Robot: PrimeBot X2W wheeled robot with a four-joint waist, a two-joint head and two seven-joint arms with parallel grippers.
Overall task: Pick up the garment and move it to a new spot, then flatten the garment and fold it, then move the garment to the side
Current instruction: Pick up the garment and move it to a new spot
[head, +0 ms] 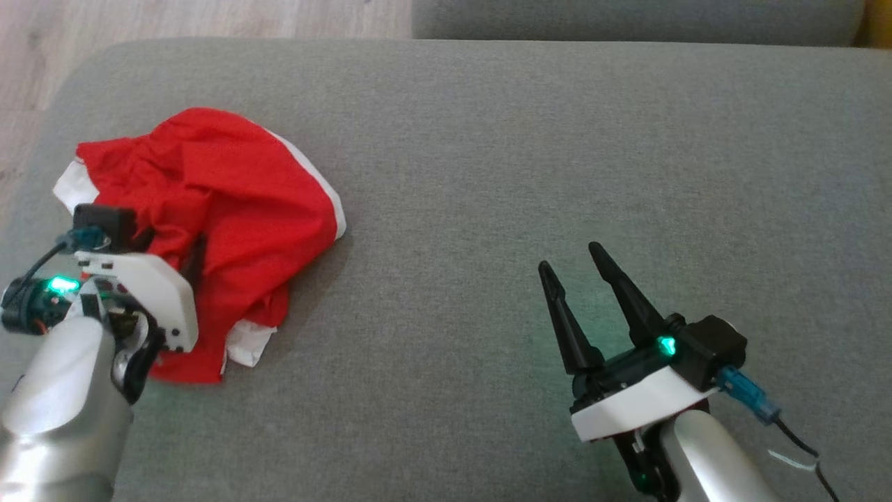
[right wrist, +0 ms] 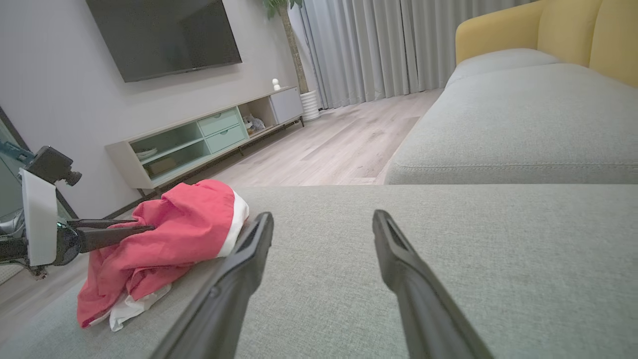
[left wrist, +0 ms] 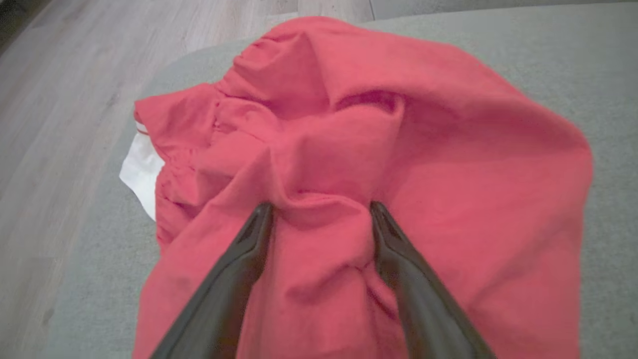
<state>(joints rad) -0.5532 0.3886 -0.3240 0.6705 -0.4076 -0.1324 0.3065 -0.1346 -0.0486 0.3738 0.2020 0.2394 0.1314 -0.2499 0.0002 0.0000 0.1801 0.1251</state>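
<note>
Left gripper (left wrist: 320,205) astride garment (left wrist: 448,174) fold, seemingly touching, obscured overhead

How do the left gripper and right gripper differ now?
The left gripper straddles a fold of the crumpled red cloth garment with its dark fingers; the right gripper has nothing between its fingers. The left gripper is at the garment; the right gripper is apart, over bare grey fabric cushion. Both are open.

No readable text, labels, brands, numbers or signs
</note>
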